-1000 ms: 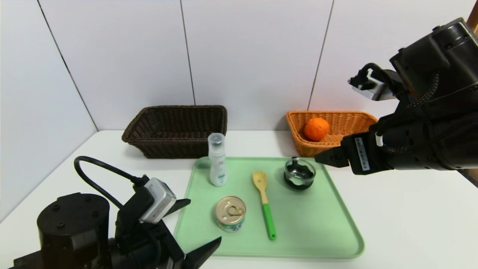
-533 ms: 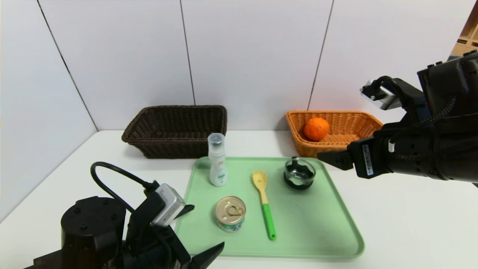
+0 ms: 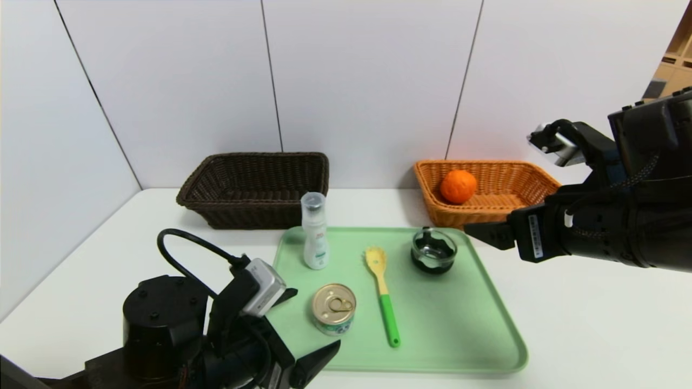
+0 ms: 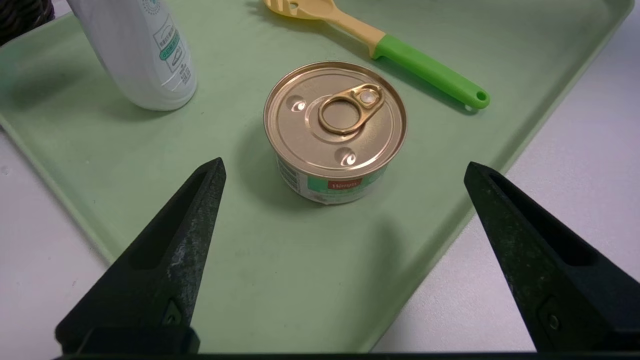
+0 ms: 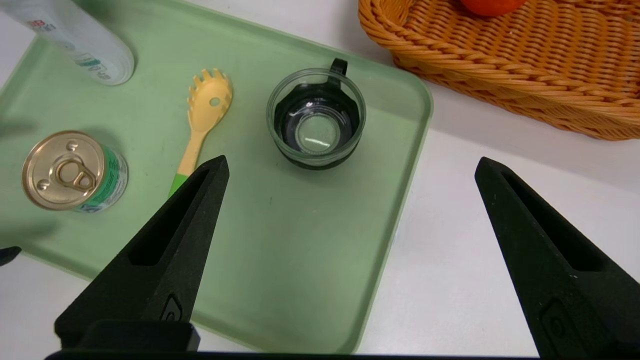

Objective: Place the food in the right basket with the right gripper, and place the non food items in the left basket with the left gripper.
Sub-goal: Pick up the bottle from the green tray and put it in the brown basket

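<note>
In the left wrist view the bottle (image 4: 137, 55) is cut off at the upper edge, so its cap is out of sight, and the spoon (image 4: 380, 45) loses its prongs there too. The print on the can's (image 4: 335, 132) label is too small to read. In the right wrist view only a sliver of the orange (image 5: 487, 5) shows at the upper edge, the orange basket (image 5: 510, 65) runs off the corner, and the bottle is cropped at its top. In the head view the right gripper's (image 3: 486, 233) far finger is hidden behind the near one.

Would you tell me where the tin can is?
In the head view, the tin can stands on the green tray's near left part, beside the pasta spoon.
</note>
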